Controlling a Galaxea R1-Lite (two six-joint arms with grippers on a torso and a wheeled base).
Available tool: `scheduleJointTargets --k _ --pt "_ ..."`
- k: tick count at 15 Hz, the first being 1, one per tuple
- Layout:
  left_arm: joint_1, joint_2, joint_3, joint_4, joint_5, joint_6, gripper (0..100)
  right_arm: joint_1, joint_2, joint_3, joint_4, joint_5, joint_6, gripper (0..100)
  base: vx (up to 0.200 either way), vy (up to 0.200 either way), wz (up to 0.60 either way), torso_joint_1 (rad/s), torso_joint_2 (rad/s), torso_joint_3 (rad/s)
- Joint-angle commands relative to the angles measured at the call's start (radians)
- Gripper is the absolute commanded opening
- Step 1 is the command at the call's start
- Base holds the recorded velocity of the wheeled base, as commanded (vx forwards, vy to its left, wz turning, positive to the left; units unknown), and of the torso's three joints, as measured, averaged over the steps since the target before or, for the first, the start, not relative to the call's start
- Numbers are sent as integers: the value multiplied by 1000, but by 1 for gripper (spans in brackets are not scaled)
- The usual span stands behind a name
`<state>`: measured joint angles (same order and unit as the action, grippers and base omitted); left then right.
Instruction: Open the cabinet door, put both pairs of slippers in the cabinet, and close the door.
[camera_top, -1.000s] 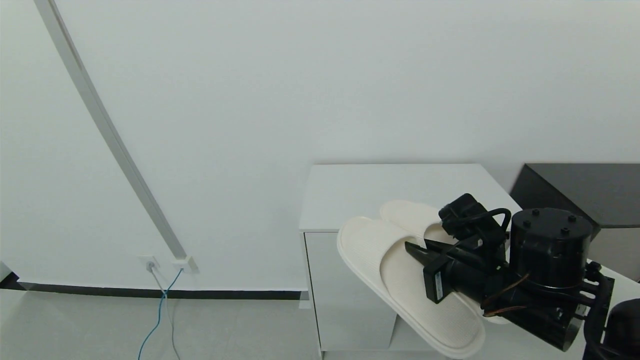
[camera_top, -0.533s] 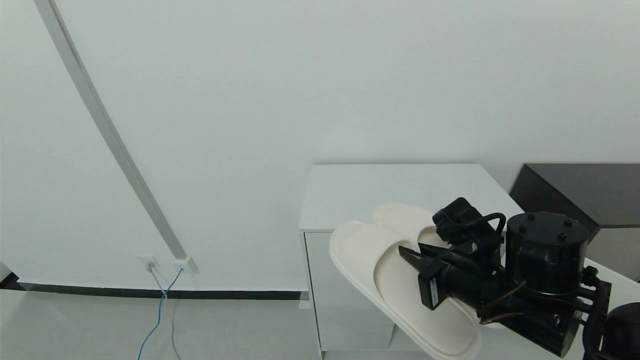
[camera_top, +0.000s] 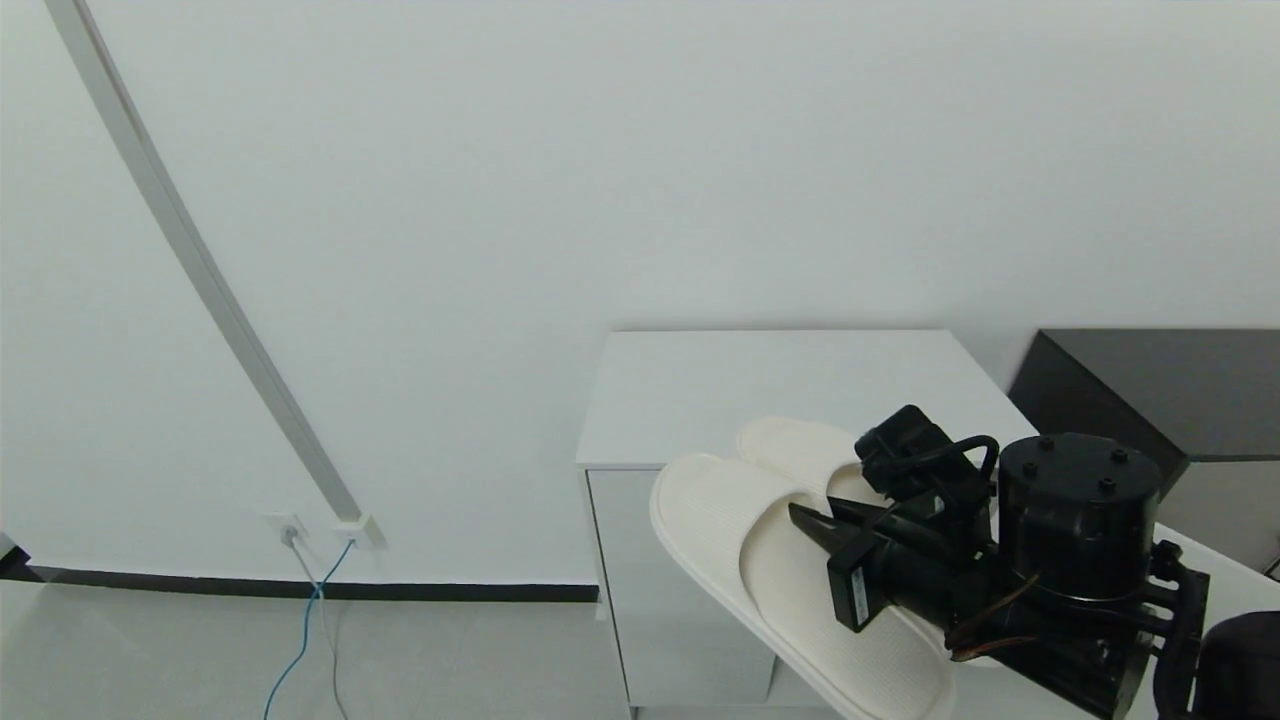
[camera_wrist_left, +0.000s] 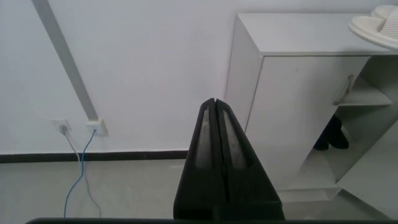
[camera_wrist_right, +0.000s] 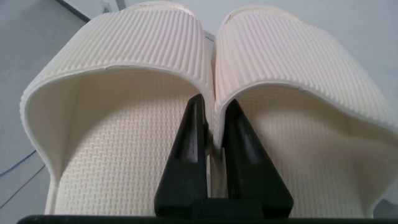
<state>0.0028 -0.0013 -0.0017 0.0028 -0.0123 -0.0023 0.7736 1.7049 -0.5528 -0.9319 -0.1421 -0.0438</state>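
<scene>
Inside cabinet (camera_wrist_left: 298, 112), dark object (camera_wrist_left: 332, 134) below shelf (camera_wrist_left: 367, 96); right gripper (camera_wrist_right: 214, 106) pinches slipper pair (camera_wrist_right: 124, 74).

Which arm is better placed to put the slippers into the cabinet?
The right: the right gripper clamps the slippers near the open cabinet; the left gripper is shut and empty.

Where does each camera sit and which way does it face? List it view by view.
Head view: on the robot's head, facing forward and down at the white box-shaped cabinet against the white wall; the right arm shows, its right gripper holding the pair of cream ribbed fabric slippers.
Left wrist view: on the left wrist, facing along the shut left gripper towards the wall and floor just left of the cabinet.
Right wrist view: on the right wrist, facing along its gripper, clamped on the slippers' inner edges.
Shared: all three show the slippers.
</scene>
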Motion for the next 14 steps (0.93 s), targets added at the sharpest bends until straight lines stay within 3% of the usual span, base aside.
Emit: scheduleJointTargets --k 1,10,14 --pt "-1 1 0 0 0 -1 0 1 5 1 -1 -1 -1 0 0 -200 0 -2 2 7" --pt "-1 1 0 0 0 -1 0 7 2 4 -1 -2 10 0 0 -200 0 2 5 0" --pt "-1 1 0 0 0 1 0 9 -7 30 -10 -1 12 0 0 0 0 0 0 0"
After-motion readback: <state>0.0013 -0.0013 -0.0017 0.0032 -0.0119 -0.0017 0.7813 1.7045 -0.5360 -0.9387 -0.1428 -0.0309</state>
